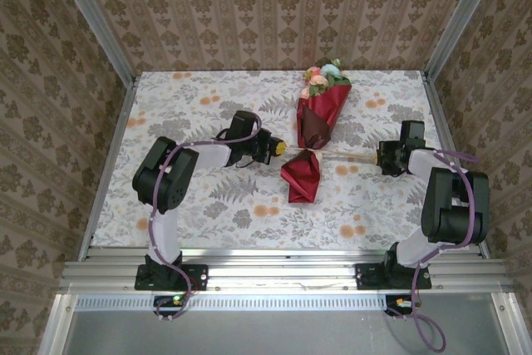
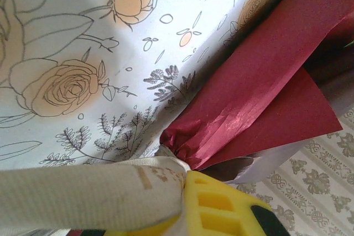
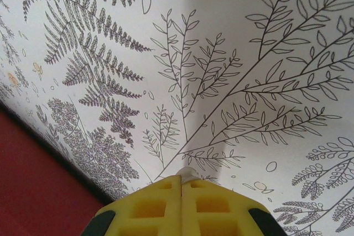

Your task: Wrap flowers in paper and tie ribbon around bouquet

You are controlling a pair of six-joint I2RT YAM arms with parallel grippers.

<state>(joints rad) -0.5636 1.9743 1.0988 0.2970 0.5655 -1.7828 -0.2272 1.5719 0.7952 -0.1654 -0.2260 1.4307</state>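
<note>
Yellow pads (image 3: 160, 205) of my right gripper (image 1: 381, 158) stand pressed flat together, a sliver of the cream ribbon (image 2: 83, 192) nipped at their seam; this gripper sits to the right of the bouquet (image 1: 322, 114), level with its pinched neck. My left gripper (image 1: 277, 148), just left of that same neck, is likewise fully closed, with the ribbon's broad end caught at its yellow finger and leading into the crumpled throat of the red paper (image 2: 265, 64). Between the two grippers the ribbon runs across the bouquet's neck, apparently taut. At the bouquet's wide far end the flowers (image 1: 322, 76) show; a loose tail of paper flares on its near side. Wrapping looks complete, so the step in hand is, by my judgement, the tie. Whether a knot is formed at the neck I cannot tell. Next would come an even outward pull, or crossing the ends, without dragging the bouquet over the tablecloth (image 3: 232, 53).
</note>
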